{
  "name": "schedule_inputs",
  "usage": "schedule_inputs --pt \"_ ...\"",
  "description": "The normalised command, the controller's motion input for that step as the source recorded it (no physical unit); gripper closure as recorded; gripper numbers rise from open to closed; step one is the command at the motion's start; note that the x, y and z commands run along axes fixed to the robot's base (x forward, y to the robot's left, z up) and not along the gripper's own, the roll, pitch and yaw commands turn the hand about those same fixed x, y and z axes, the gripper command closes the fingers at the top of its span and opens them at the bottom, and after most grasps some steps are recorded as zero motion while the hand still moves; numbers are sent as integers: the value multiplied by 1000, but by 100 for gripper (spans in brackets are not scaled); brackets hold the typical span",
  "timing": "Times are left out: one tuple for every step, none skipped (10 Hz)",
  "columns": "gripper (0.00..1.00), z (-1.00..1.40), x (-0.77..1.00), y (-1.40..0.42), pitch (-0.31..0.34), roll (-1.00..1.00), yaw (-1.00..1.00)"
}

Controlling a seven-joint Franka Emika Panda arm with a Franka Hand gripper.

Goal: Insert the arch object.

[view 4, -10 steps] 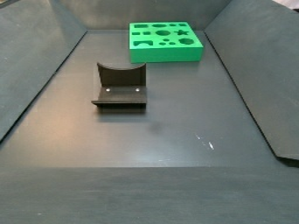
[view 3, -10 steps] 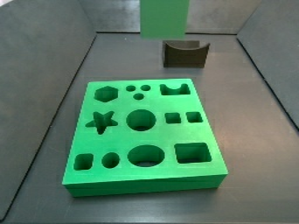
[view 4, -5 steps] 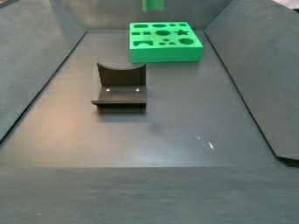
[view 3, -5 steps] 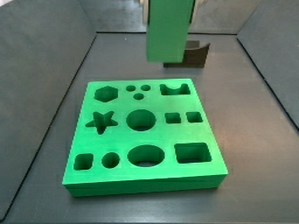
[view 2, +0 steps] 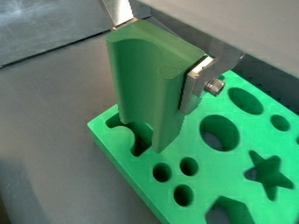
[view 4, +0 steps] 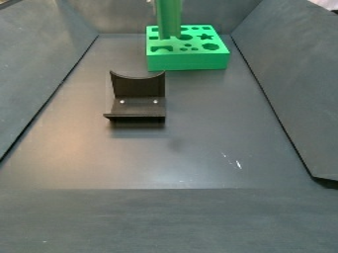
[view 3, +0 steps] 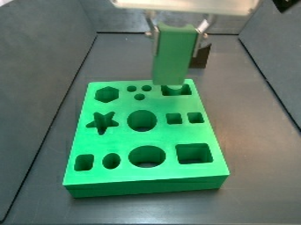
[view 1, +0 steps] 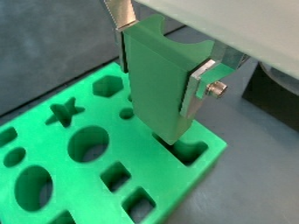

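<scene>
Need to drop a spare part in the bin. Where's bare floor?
Free: the wide dark floor in front of the fixture, and the strips beside it. Crowded: the far end, where the gripper holds the arch object over the green board.

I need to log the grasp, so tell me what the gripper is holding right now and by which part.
The gripper holds the arch object, a tall green piece, by its upper end, the fingers on opposite sides; its lower end is at the arch hole of the green board.

side views opposed, wrist views close on board (view 1: pixel 70 175)
</scene>
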Motion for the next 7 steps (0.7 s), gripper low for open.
schedule_inputs --pt "100 -337 274 60 73 46 0" --pt "100 -340 320 86 93 41 -3" --pt "100 -374 246 120 76 43 -17" --pt "100 -554 140 129 19 20 -26" --pt "100 -800 180 106 59 0 -91" --pt "100 -986 154 83 29 -60 -117" --pt "100 -983 106 0 0 -76 -126"
